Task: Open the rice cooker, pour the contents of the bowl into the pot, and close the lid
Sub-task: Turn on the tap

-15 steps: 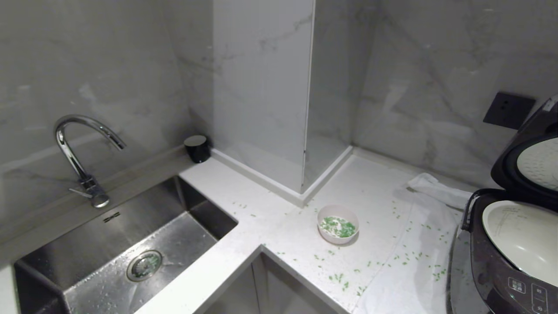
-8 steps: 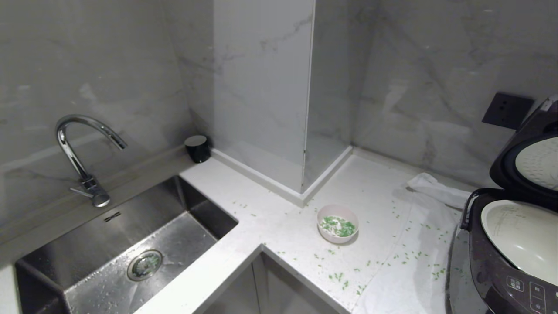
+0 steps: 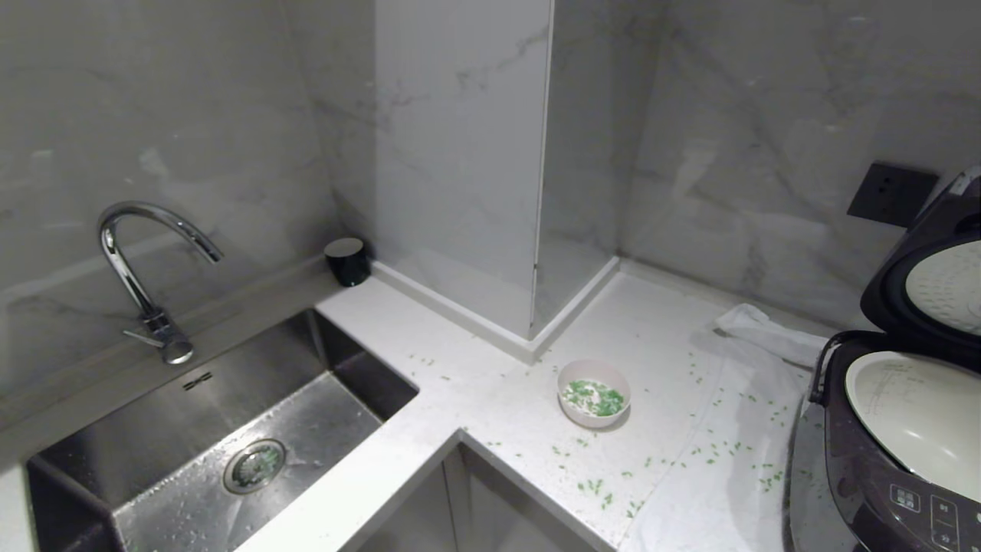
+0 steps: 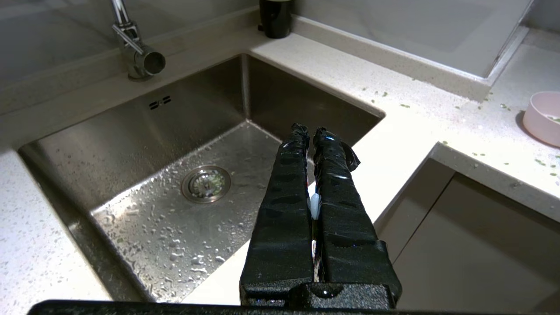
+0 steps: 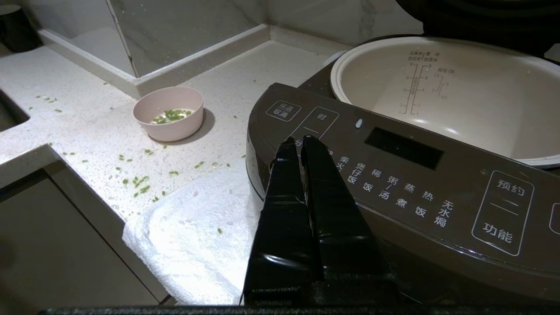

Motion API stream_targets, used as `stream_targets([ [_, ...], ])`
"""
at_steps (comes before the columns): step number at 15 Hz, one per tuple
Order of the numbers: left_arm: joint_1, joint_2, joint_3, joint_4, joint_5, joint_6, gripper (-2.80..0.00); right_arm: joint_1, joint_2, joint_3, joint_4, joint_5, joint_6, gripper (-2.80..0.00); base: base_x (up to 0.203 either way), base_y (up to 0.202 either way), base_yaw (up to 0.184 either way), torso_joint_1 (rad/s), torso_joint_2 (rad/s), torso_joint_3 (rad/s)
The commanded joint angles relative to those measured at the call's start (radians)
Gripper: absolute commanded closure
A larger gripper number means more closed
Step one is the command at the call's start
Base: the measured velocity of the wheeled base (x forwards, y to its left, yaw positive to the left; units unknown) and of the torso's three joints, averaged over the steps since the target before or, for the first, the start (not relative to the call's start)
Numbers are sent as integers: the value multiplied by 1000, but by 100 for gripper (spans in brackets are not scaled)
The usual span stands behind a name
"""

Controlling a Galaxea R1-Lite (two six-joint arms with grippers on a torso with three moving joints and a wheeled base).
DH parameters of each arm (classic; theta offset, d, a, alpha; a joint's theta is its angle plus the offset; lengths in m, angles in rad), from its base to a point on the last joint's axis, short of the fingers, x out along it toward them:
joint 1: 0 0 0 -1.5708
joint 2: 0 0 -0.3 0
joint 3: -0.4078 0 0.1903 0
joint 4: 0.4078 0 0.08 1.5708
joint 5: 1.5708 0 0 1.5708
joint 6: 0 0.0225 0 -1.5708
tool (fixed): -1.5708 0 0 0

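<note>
The rice cooker [image 3: 866, 475] stands at the counter's right end with its lid [image 3: 931, 284] raised, the pale dimpled underside showing. Its cream-white pot [image 3: 920, 414] looks bare inside. The pink bowl [image 3: 594, 393] sits upright mid-counter holding the green grain-like contents [image 3: 596, 400]. Neither arm shows in the head view. My right gripper [image 5: 297, 141] is shut and empty, hovering in front of the cooker [image 5: 393, 175] control panel, with the pot [image 5: 459, 87] beyond it and the bowl [image 5: 168, 113] off to the side. My left gripper [image 4: 311, 131] is shut and empty above the sink's front edge.
A wet steel sink [image 3: 191, 414] with a faucet [image 3: 138, 261] fills the left. A black cup [image 3: 346, 261] stands in the back corner. A white towel [image 3: 736, 475] lies under and beside the cooker. Green bits [image 3: 598, 487] are scattered over the counter. A wall column [image 3: 529, 337] juts out behind the bowl.
</note>
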Motion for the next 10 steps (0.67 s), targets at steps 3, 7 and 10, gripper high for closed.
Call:
stream_targets([
  [3, 6, 83, -115, 34, 16, 17, 0, 0, 0, -1, 0, 0, 0, 0, 0, 0, 0, 0, 0, 0],
  [7, 65, 488, -265, -4, 27, -25, 0, 0, 0, -1, 0, 0, 0, 0, 0, 0, 0, 0, 0, 0],
  [10, 111, 841, -346, -138, 65, -49, 0, 0, 0, 1, 0, 0, 0, 0, 0, 0, 0, 0, 0, 0],
])
